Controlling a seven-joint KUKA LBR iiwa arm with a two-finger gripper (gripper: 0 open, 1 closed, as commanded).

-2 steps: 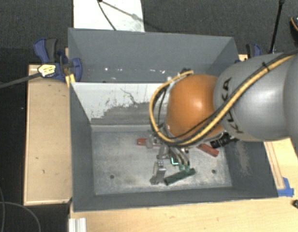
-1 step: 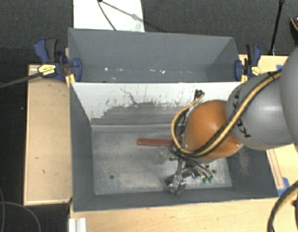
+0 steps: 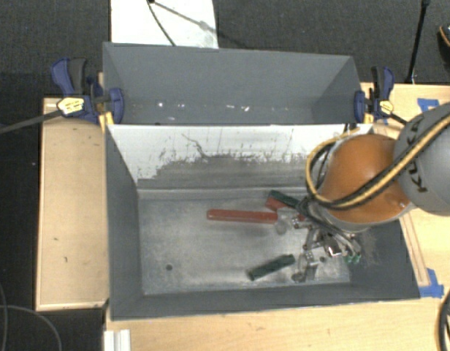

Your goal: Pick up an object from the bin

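Camera view: the gripper [image 3: 307,268] sits low at about 4 o'clock on the floor of the bin [image 3: 174,254], under the orange cover [image 3: 360,178]. I cannot tell whether it is spread or closed, as it is too cluttered there.

Nearest thing is a dark green bar [image 3: 269,268], lying flat at the gripper's 9 o'clock. Its near end is touching or just beside the gripper, I can't say which. A red-brown stick [image 3: 238,215] lies near at 10 o'clock. A small green piece [image 3: 285,197] lies at 11 o'clock by the cover.

Risks, as I judge them:
- Closing beside the bar, not round it, just shoves it toward 9 o'clock.
- Gripping only its end lets it pivot and drop.
- The front wall [image 3: 269,306] at 6 o'clock is near and could be scraped.
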